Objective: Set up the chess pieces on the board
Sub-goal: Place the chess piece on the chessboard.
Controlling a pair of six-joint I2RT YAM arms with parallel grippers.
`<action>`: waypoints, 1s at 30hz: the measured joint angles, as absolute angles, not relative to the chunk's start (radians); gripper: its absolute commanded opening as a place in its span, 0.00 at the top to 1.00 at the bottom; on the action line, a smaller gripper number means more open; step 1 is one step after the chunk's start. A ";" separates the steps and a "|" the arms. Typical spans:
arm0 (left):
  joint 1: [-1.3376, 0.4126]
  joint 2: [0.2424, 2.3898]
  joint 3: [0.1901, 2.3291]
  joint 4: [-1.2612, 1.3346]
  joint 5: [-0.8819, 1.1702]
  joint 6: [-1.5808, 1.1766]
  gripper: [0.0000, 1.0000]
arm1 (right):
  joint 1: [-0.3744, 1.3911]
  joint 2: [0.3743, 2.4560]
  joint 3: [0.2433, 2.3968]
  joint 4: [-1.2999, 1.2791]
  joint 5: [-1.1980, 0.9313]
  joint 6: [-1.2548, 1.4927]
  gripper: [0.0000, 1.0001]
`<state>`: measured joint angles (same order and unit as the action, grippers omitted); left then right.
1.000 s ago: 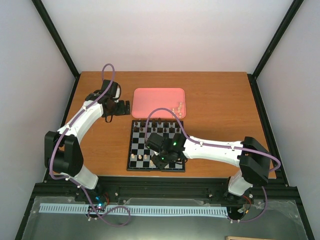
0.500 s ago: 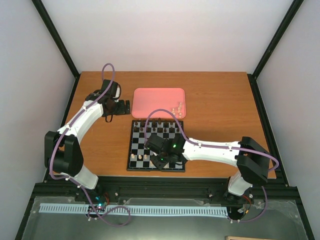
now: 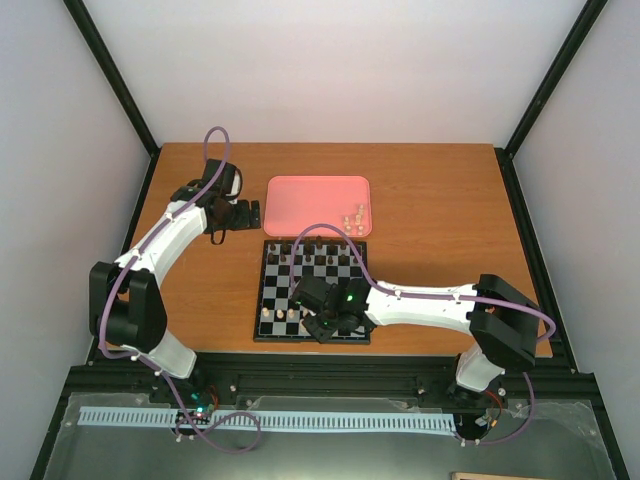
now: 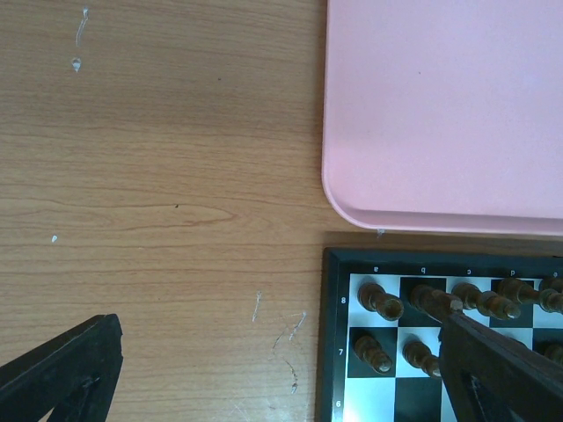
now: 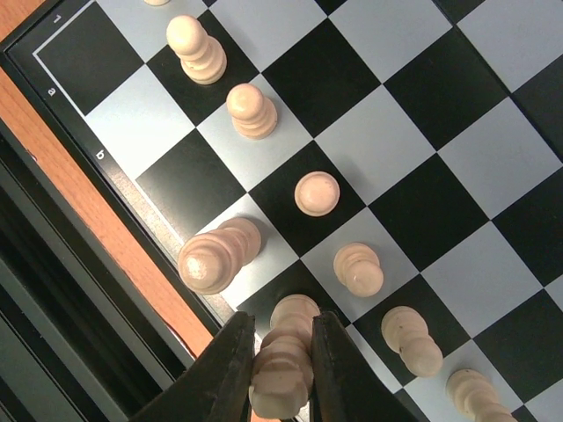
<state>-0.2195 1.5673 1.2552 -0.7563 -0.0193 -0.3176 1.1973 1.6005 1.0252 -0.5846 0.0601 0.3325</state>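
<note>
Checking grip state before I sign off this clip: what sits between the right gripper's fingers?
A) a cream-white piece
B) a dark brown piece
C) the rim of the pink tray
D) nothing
A: the right wrist view shows the right gripper with both fingers pressed against a cream-white piece, held just above the board.

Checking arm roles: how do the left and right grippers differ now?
The left gripper is open and empty; the right gripper is shut on a cream chess piece. The left gripper sits at the far corner of the board, the right gripper at its near edge. Both have black fingers.
</note>
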 measured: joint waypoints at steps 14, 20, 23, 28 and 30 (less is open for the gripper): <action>-0.220 1.571 1.255 -0.756 -0.019 -0.317 0.00 | 1.198 1.601 1.021 -0.564 0.064 0.321 0.85; -0.220 1.579 1.255 -0.756 -0.019 -0.317 0.00 | 1.198 1.602 1.012 -0.563 0.060 0.322 0.84; -0.220 1.580 1.255 -0.756 -0.019 -0.317 0.00 | 1.198 1.602 1.007 -0.562 0.051 0.322 0.82; -0.220 1.580 1.255 -0.756 -0.019 -0.317 0.00 | 1.198 1.604 1.005 -0.551 0.039 0.316 0.64; -0.220 1.581 1.255 -0.756 -0.019 -0.317 0.00 | 1.199 1.607 1.005 -0.547 0.034 0.310 0.63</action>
<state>-0.2195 1.5806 1.2552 -0.7563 -0.0185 -0.3172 1.1988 1.6066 1.0046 -0.5472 0.0338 0.3099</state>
